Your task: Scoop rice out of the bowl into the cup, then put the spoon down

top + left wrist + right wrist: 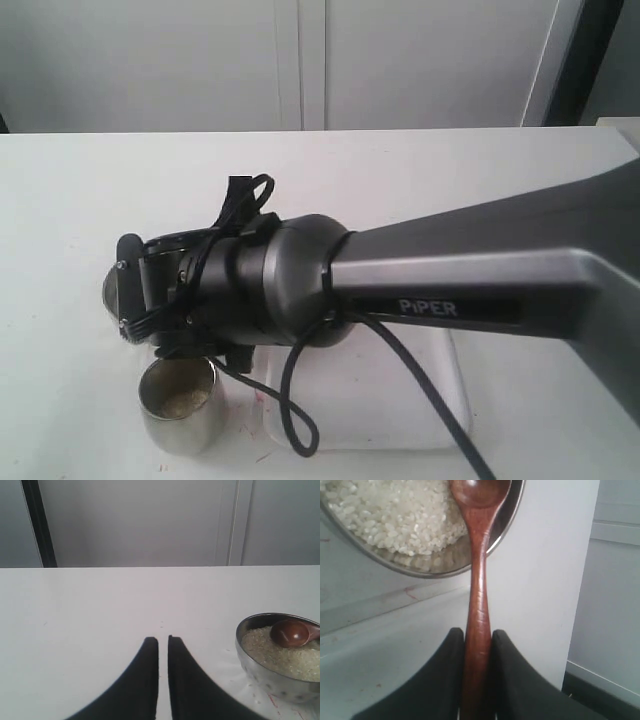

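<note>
My right gripper (479,635) is shut on the slender handle of the dark reddish-brown wooden spoon (477,580). The spoon's oval end lies over the white rice (385,515) inside the shiny steel bowl (435,562). The left wrist view also shows the bowl (265,680) with the rice (280,655) and the spoon's end (290,632) resting on top. My left gripper (163,639) is slightly open and empty, hovering over bare table beside the bowl. In the exterior view the right arm hides most of the bowl (108,290). The steel cup (180,405) stands upright just in front of it.
A flat white board (400,400) lies under the right arm, with a black cable (290,410) looping over it. A few stray grains and red marks dot the table near the bowl. The table edge (580,605) runs well away from the spoon handle.
</note>
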`<state>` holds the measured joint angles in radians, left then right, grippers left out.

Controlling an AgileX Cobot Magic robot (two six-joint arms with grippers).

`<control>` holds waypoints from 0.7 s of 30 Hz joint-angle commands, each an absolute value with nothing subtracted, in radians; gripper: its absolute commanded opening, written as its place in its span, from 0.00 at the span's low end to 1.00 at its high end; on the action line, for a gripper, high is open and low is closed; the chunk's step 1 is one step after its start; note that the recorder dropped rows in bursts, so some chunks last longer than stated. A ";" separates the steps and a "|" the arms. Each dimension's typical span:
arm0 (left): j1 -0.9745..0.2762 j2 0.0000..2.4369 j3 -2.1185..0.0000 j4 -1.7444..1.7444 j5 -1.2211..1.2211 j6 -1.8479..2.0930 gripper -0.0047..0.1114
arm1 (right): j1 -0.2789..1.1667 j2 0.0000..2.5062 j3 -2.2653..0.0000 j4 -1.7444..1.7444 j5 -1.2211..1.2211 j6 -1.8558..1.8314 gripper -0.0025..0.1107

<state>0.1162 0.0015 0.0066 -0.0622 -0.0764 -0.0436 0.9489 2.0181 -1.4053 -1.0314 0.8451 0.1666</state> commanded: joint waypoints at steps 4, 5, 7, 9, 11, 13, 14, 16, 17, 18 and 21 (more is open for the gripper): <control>0.111 0.000 0.000 -0.067 -0.081 -0.049 0.16 | 0.944 2.017 -1.410 -0.985 0.843 0.113 0.02; 0.111 0.000 0.000 -0.067 -0.081 -0.049 0.16 | 0.944 2.017 -1.410 -0.977 0.843 0.108 0.02; 0.111 0.000 0.000 -0.067 -0.081 -0.049 0.16 | 0.944 2.017 -1.410 -0.966 0.843 0.100 0.02; 0.111 0.000 0.000 -0.067 -0.081 -0.049 0.16 | 0.944 2.017 -1.410 -0.959 0.843 0.098 0.02; 0.111 0.000 0.000 -0.067 -0.081 -0.049 0.16 | 0.944 2.017 -1.410 -0.951 0.843 0.096 0.02; 0.111 0.000 0.000 -0.067 -0.081 -0.049 0.16 | 0.944 2.017 -1.410 -0.932 0.843 0.091 0.02; 0.111 0.000 0.000 -0.067 -0.081 -0.049 0.16 | 0.944 2.017 -1.412 -0.922 0.843 0.089 0.02; 0.111 0.000 0.000 -0.067 -0.081 -0.049 0.16 | 0.944 2.017 -1.422 -0.899 0.843 0.087 0.02; 0.111 0.000 0.000 -0.067 -0.081 -0.049 0.16 | 0.944 2.017 -1.429 -0.886 0.843 0.082 0.02; 0.111 0.000 0.000 -0.067 -0.081 -0.049 0.16 | 0.944 2.017 -1.441 -0.872 0.843 0.078 0.02; 0.111 0.000 0.000 -0.067 -0.081 -0.049 0.16 | 0.944 2.017 -1.477 -0.791 0.847 0.024 0.02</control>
<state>0.1162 0.0015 0.0066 -0.0622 -0.0764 -0.0436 0.9489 2.0197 -1.4465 -0.8538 0.8428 0.0728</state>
